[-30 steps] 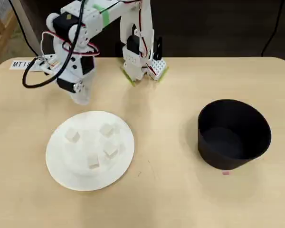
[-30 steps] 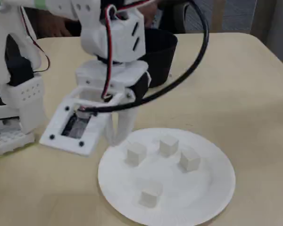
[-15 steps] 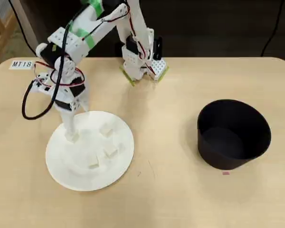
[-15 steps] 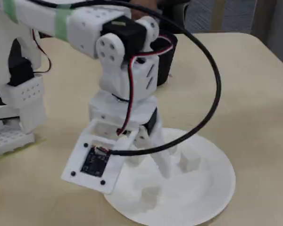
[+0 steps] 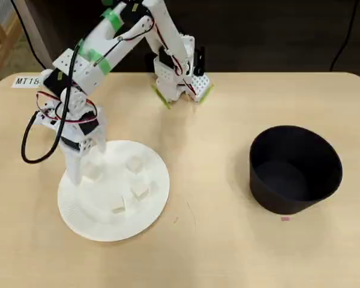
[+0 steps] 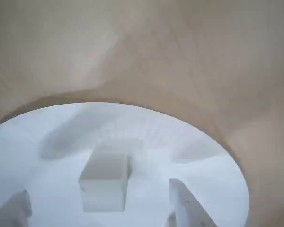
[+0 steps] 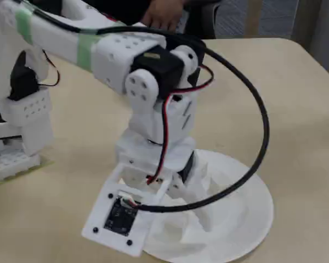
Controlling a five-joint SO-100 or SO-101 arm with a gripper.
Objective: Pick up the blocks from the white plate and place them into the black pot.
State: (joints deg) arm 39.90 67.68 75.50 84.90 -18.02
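Overhead view: arm reached from its base at the far edge of the bench [image 5: 228, 252] down to the left side of the white plate [image 5: 147, 216], which sat left of centre. The gripper [image 5: 78, 171] pointed down over the plate's left rim area, right at one of the blocks [image 5: 93, 172]; jaws appeared wide apart around it, but contact could not be confirmed from above. Three more blocks were visible on the plate: one far-centre [image 5: 134, 164], one centre-right [image 5: 140, 192], one near-centre [image 5: 117, 207]. The black pot [image 5: 295, 169] stood well apart on the right of the bench, upright; nothing could be made out on its dark floor. Wrist view gave what the overhead did not: a block [image 6: 104, 182] sat squarely between the two gripper fingers, one finger [image 6: 187, 203] at lower right and the other [image 6: 12, 210] at lower left, with visible gaps on both sides, so the gripper was wide open and not yet gripping. Plate rim [image 6: 132, 111] and bare bench [image 6: 189, 56] lay beyond. Fixed view: the wrist housing and cable hid the blocks only partly; the plate's right half and near part showed, with the arm low over it. A black cable [image 7: 257, 126] looped off the wrist, and a person's hand [image 7: 162, 13] showed at the far edge.
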